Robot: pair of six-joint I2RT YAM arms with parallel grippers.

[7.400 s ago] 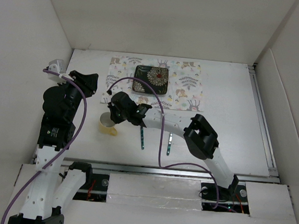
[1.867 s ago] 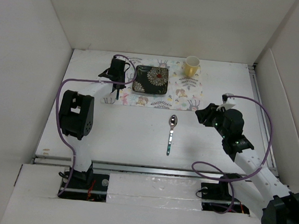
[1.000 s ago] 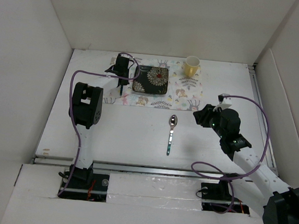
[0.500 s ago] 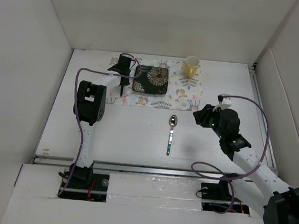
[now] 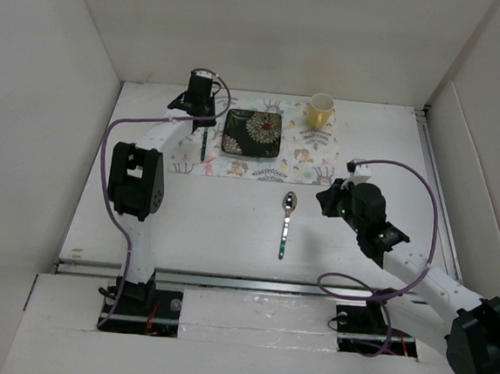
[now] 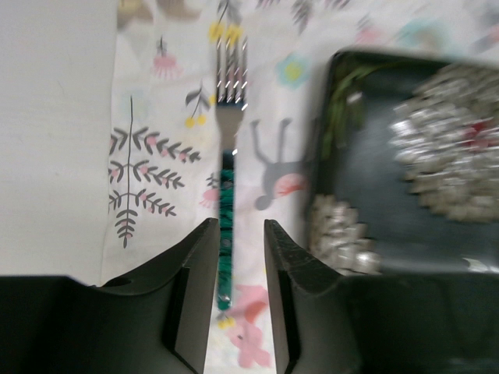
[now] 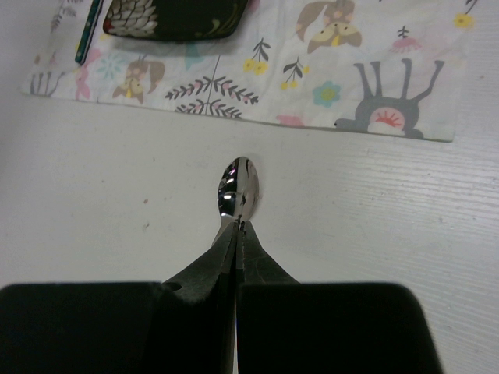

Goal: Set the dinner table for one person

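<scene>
Left gripper (image 6: 238, 226): we see it parted wider than before, fork (image 6: 228, 117) free on placemat (image 6: 156, 156) (beside plate (image 6: 405, 195)).
Right gripper (image 7: 236, 230): newly clenched, empty.

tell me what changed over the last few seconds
The yellow mug went from the left of the white tabletop to the far right corner of the patterned placemat. The green-handled metal fork moved onto the placemat, left of the dark floral square plate, and the left hand opened off it. The right hand shut empty. The metal spoon and the plate stayed.
</scene>
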